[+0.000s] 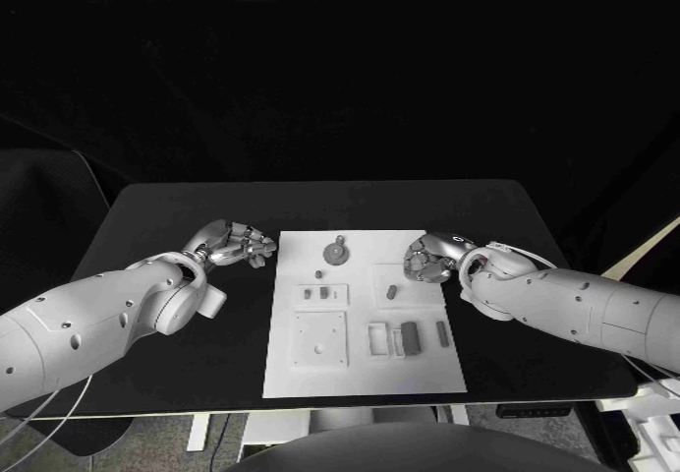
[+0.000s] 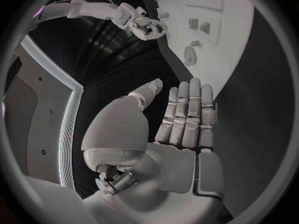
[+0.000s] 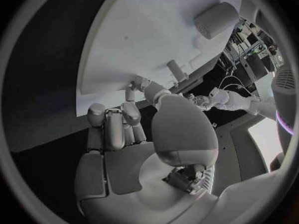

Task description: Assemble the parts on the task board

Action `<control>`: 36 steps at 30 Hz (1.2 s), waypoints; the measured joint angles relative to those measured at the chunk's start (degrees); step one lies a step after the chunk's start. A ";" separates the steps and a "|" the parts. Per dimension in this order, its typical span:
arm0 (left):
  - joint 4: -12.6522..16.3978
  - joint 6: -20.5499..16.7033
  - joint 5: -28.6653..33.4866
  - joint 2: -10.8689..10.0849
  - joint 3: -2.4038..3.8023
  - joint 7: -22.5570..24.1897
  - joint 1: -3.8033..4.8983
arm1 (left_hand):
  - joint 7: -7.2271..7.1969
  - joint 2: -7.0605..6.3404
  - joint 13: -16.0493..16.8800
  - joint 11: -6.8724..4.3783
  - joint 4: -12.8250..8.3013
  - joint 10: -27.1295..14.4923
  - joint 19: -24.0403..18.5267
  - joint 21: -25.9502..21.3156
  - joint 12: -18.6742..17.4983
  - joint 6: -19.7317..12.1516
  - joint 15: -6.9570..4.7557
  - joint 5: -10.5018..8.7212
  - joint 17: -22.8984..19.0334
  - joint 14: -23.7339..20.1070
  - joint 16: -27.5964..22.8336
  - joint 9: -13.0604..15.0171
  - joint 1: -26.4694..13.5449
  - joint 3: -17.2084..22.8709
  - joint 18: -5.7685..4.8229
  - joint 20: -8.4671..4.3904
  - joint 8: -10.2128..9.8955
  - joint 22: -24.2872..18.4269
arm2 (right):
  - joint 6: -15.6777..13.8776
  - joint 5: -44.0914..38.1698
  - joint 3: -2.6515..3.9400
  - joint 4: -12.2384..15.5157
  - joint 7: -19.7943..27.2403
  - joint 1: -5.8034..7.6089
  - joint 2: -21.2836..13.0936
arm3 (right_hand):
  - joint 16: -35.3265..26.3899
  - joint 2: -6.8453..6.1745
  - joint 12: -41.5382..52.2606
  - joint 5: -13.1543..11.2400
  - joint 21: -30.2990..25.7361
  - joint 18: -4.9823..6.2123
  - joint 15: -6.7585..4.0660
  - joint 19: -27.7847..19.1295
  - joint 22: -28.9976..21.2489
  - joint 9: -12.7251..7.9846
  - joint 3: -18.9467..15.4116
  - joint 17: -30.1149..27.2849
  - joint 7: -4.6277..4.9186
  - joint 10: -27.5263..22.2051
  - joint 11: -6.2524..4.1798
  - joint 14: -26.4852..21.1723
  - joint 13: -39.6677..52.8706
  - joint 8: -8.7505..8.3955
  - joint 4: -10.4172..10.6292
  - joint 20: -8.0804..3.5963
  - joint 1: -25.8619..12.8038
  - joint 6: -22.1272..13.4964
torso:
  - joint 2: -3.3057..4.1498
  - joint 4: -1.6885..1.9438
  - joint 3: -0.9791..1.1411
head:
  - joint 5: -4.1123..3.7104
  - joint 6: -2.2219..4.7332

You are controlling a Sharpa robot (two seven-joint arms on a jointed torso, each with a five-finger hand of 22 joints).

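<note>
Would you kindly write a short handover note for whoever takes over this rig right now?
Left hand: part open, fingers bent, holding nothing, beside the task board's left edge.
Right hand: fingers curled at the board's right edge; whether it holds anything cannot be told.
Parts: grey pieces spread over the board, a round one near the far end.
Done: no assembly evident. Left: assembling the parts.

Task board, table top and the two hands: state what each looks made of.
Task board: a white, matte, flat plate, likely plastic or painted sheet; it shows no glare.
Table: a black, dull top with a thin edge, possibly laminate or a mat; the material cannot be told.
Left hand and right hand: silvery with soft highlights, which suggests metal or metallised plastic.
</note>
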 measured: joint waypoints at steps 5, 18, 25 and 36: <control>-0.02 0.02 0.00 0.01 0.00 -0.04 0.00 | 0.00 0.00 0.00 0.00 0.00 0.00 0.00 0.00 0.00 0.00 0.00 0.00 0.00 0.00 0.00 0.00 0.00 0.00 0.00 0.00 0.00 0.00 | -0.05 0.00 0.00 -0.02 -0.01 0.00 0.02 | 0.00 -0.18 0.00 0.00 0.00 0.00 0.00 0.00 -0.05 0.05 -0.25 -0.09 -0.02 0.00 0.00 0.00 -0.05 0.02 0.25 0.00 -0.18 0.07 | 0.01 0.01 0.01 | 0.00 -0.07; -0.05 0.06 0.01 -0.02 0.00 -0.11 0.00 | 0.00 0.00 0.00 0.20 0.00 -0.20 0.00 0.00 0.00 0.00 0.00 0.00 0.00 0.00 -0.22 -0.01 0.00 0.00 -0.01 0.00 0.00 0.00 | -0.19 0.15 0.00 -0.10 -0.07 0.00 0.10 | 0.00 -1.06 0.00 0.00 0.00 0.01 0.00 0.00 -0.12 -0.08 -0.79 -0.71 0.03 0.00 0.00 0.00 -0.14 -0.02 0.79 0.00 -1.06 0.15 | 0.03 0.00 0.01 | 0.12 -0.02; -0.05 0.09 0.01 -0.02 0.00 -0.15 0.00 | 0.00 0.00 0.00 0.20 0.00 -0.20 0.00 0.00 0.00 0.00 0.00 0.00 -0.05 0.00 -0.22 -0.01 0.00 0.00 -0.01 0.00 0.00 0.00 | -0.22 0.22 0.00 -0.09 -0.08 0.00 0.10 | 0.00 -1.06 0.00 0.00 0.00 0.00 0.10 0.00 -0.18 -0.09 -0.95 -0.84 0.27 0.00 0.00 -0.10 -0.19 -0.30 0.95 0.00 -1.06 -0.08 | 0.04 0.01 0.01 | 0.12 -0.04; -0.05 0.13 0.01 -0.06 0.00 -0.24 0.00 | 0.00 0.00 -0.05 0.20 0.00 -0.20 0.00 -0.22 0.00 0.00 0.00 0.00 -0.05 0.00 -0.22 -0.02 0.00 0.00 -0.01 0.00 0.00 0.05 | -0.22 0.31 0.00 -0.04 -0.12 0.01 0.08 | 0.00 -1.30 0.00 0.00 0.00 0.01 0.10 0.00 -0.18 -0.16 -1.27 -0.79 0.35 0.01 0.01 -0.10 -0.19 -0.38 0.94 0.00 -1.30 -0.16 | 0.07 0.02 0.01 | 0.14 -0.06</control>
